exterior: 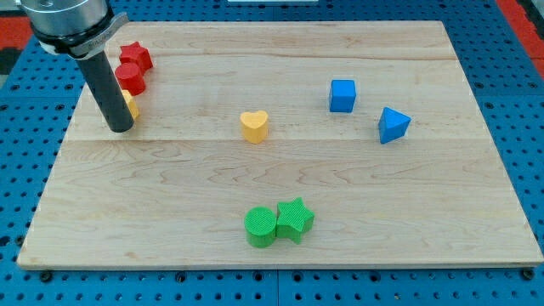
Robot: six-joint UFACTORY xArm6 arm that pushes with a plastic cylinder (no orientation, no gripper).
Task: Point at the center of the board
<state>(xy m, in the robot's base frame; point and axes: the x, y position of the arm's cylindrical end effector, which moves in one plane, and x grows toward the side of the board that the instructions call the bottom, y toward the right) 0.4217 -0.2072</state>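
Observation:
The wooden board [340, 187] fills most of the view. My tip [120, 127] rests on the board at the view's upper left, far left of the board's middle. It stands right in front of a yellow block [130, 105], which the rod partly hides. A red cylinder [131, 78] and a red star [135, 58] sit just above it. A yellow heart [254, 125] lies near the board's middle, slightly above and left of centre.
A blue cube [342, 95] and a blue triangle [393, 125] sit at the upper right. A green cylinder [260, 227] and a green star [295, 218] touch each other near the bottom middle. Blue pegboard surrounds the board.

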